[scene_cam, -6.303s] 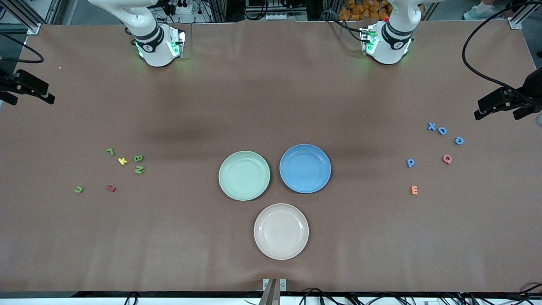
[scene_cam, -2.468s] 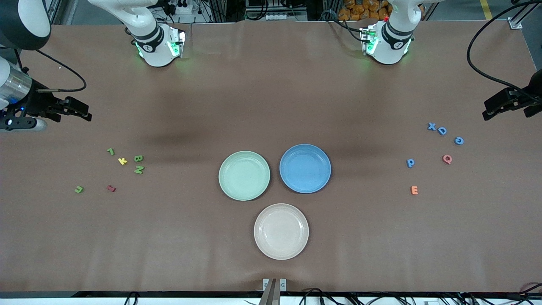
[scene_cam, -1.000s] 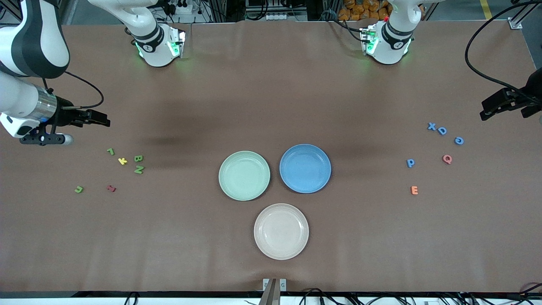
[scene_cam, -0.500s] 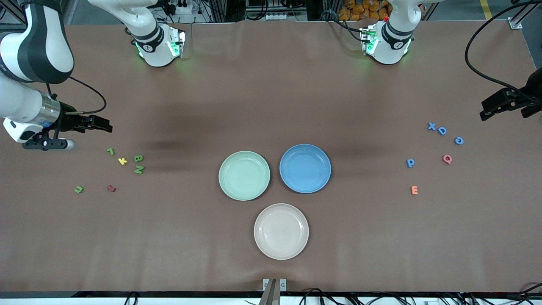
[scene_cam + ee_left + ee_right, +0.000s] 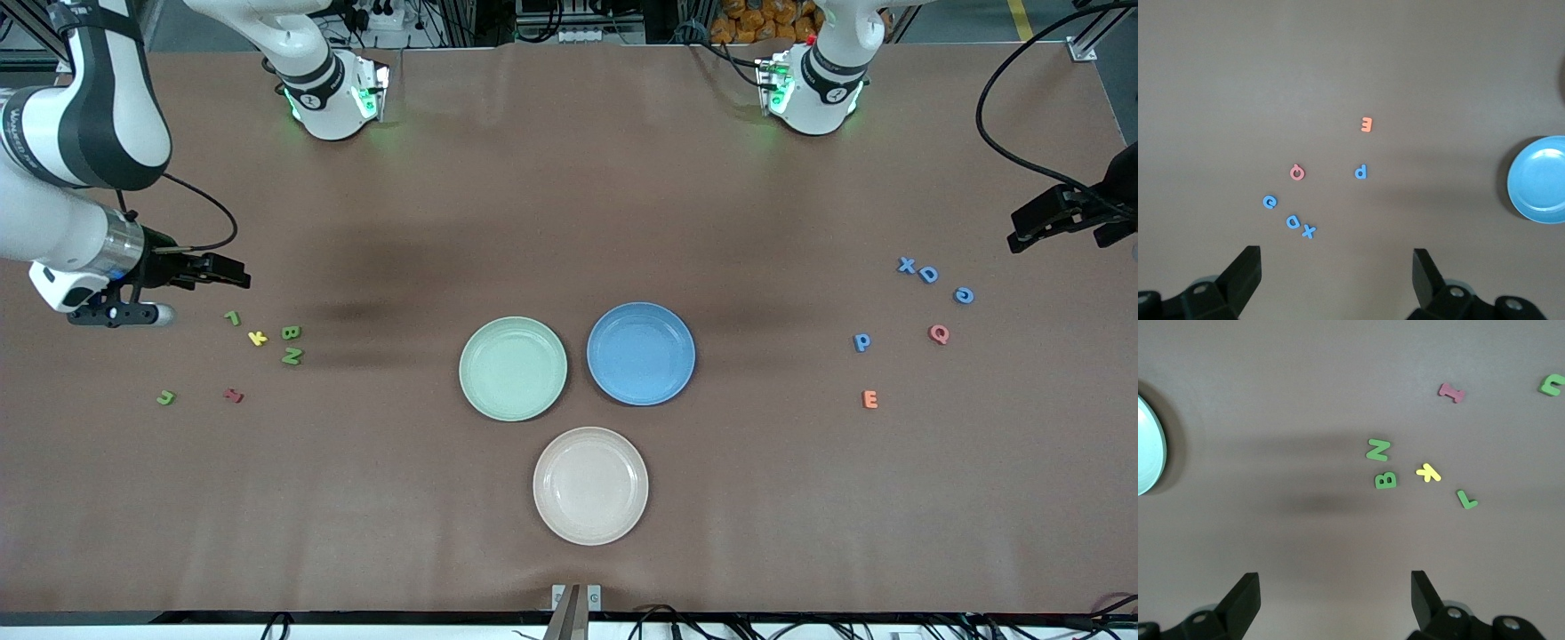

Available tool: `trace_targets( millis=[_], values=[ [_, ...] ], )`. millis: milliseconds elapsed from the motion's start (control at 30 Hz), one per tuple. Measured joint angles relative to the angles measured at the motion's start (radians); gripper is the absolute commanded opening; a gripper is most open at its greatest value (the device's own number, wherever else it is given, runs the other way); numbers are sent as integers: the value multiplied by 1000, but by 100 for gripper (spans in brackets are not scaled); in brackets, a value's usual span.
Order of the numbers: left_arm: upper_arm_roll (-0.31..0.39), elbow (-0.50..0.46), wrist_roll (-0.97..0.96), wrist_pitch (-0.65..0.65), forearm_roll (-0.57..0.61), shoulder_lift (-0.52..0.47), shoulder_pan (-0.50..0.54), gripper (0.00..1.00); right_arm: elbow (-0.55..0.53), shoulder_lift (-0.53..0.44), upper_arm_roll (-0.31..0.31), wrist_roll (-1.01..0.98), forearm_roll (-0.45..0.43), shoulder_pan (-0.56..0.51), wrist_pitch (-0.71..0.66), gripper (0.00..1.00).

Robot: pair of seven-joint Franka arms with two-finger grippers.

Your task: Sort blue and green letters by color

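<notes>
The right claw [image 5: 233, 277], fingers spread, is held over the surface [image 5: 569, 178] near green letters [image 5: 291, 332]. The left claw [image 5: 1022, 233], likewise spread, waits near blue letters [image 5: 928, 275].

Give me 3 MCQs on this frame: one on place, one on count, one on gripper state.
1. Which plate lies nearest the front camera?
A. green plate
B. blue plate
C. beige plate

2. How many blue letters are on the table?
A. two
B. four
C. six

3. How do the right gripper's fingers stand?
A. open, holding nothing
B. shut on a letter
C. shut on a plate rim

Answers:
1 C: the beige plate sits lowest in the front view, below the green plate and blue plate.
2 B: X, D, G and P are blue; Q is pink-red and E orange.
3 A: the right wrist view shows the right gripper with its fingers wide apart and only bare table between them.
</notes>
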Motion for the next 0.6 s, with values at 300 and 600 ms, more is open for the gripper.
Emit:
trace_targets(
  millis=[300,600],
  values=[
    [0,-50,104,84,0,23,73,100,-10,100,-7,3,0,-30,55,100],
    [0,-153,229,221,-2,29,137,100,-9,187,-8,88,0,-55,115,100]
  ],
)
